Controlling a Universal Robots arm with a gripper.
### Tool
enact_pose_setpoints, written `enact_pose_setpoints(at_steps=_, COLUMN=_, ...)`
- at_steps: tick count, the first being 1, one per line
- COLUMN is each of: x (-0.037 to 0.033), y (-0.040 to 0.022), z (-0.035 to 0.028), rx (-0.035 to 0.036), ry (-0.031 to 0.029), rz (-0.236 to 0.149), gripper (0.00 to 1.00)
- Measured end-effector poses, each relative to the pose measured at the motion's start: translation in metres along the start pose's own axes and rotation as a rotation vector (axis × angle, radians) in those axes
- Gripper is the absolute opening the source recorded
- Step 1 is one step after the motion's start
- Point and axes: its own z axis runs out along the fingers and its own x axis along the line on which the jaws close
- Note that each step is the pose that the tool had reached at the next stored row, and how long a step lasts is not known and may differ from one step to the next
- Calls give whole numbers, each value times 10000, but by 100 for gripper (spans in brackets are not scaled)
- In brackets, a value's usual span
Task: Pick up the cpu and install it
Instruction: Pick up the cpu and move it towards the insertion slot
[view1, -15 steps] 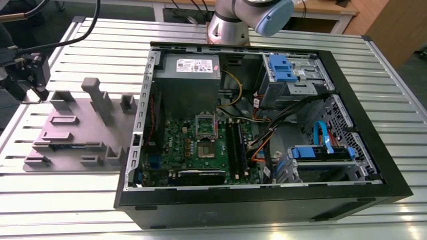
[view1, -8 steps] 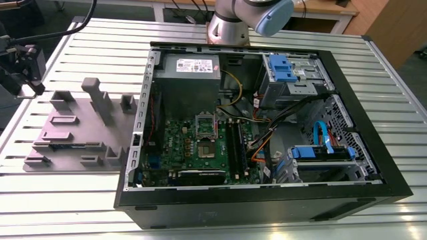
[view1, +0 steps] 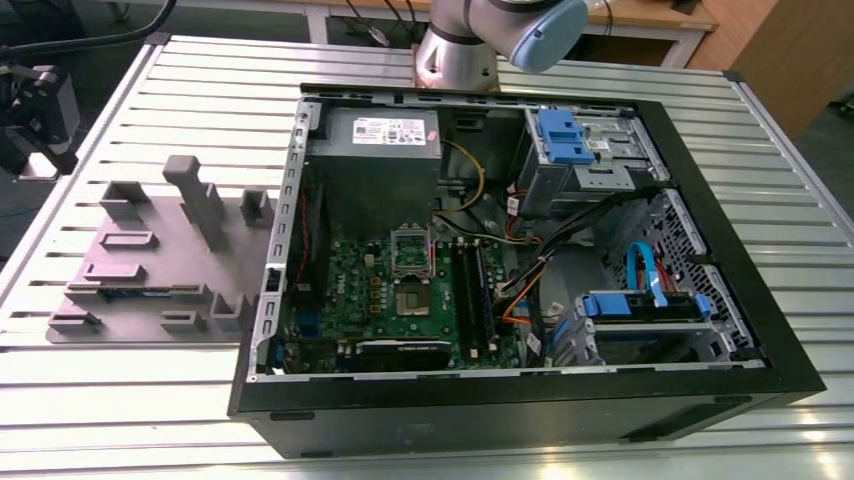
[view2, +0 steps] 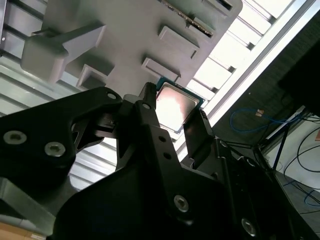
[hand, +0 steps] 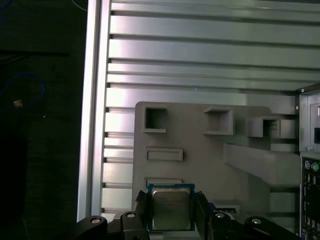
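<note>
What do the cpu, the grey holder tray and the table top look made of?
The cpu: pale metal lid with a soft sheen, greenish board rim. The holder tray: matte grey, probably plastic, judging by its blocky moulded pockets. The table top: ribbed bright metal, likely aluminium, given its glare.

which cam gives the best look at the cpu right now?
First wrist view: the cpu faces the camera squarely, metal top and green rim clear, held between the fingers. The second wrist view shows it tilted, with glare, one edge behind the fingers. In the exterior view it is too small to tell.
</note>
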Motion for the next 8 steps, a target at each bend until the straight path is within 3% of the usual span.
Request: enact_pose_setpoints(at_steps=8, x=-1, y=2, z=-35, rx=-1, ry=-1, rz=0, gripper=47)
